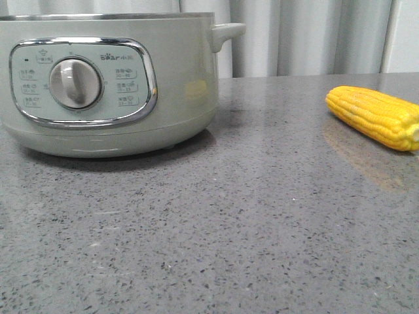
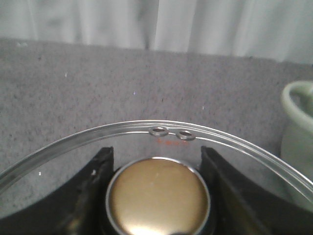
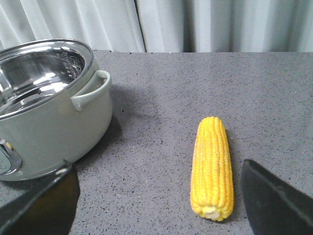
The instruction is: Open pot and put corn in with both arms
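Already uncovered, the pot sits at the front view's left edge as left jaws clench the glass lid's knob and released right jaws are still short of the corn, which may roll if nudged.

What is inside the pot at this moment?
In the right wrist view the pot is open, showing only bare shiny metal wall; its floor is hidden by the rim. The corn lies on the table outside.
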Available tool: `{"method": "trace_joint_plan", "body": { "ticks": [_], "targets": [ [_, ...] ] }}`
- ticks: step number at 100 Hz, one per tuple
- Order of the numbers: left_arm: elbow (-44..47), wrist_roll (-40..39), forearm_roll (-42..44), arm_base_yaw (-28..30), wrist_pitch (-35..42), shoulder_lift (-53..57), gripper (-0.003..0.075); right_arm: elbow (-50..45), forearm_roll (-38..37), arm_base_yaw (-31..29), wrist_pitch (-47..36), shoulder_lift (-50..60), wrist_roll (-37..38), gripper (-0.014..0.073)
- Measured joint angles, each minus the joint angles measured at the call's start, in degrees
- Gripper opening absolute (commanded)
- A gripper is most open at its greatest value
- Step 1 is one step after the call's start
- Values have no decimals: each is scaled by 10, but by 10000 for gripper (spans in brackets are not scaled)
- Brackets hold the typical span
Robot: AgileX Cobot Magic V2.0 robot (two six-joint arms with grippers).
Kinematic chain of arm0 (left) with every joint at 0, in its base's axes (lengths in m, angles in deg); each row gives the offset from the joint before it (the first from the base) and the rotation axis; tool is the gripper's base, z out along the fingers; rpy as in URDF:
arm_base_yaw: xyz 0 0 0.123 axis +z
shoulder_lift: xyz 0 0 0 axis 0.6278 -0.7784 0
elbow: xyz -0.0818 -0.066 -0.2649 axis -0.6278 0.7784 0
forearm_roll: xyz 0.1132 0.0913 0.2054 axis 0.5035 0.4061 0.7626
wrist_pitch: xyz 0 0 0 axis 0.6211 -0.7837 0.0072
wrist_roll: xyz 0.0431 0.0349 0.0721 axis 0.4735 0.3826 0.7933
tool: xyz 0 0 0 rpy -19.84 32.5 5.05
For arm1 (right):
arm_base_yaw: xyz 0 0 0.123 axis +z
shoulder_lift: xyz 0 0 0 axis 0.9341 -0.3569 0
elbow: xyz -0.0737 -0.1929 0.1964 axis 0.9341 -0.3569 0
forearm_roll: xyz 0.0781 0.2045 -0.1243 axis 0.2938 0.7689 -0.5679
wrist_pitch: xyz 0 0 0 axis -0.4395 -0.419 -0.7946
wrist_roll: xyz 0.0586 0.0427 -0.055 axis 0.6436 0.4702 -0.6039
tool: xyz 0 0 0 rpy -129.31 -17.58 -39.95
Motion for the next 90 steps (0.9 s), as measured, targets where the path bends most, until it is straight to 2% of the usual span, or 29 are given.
{"method": "trace_joint_plan", "body": {
  "ticks": [23,51,58,75,83,90],
  "targets": [
    [73,-15,-9,0,94,-11,-8,0,0,0,0,0,0,587],
    [89,-31,-15,0,130,-89,6,0,0,0,0,0,0,587],
    [88,-32,-15,0,141,-101,67,0,0,0,0,0,0,587],
    [86,-33,-15,0,145,-112,340,0,0,0,0,0,0,587],
    [86,-33,-14,0,138,-113,406,0,0,0,0,-1,0,587],
    [86,-33,-14,0,136,-114,433,0,0,0,0,-7,0,587]
  ]
}}
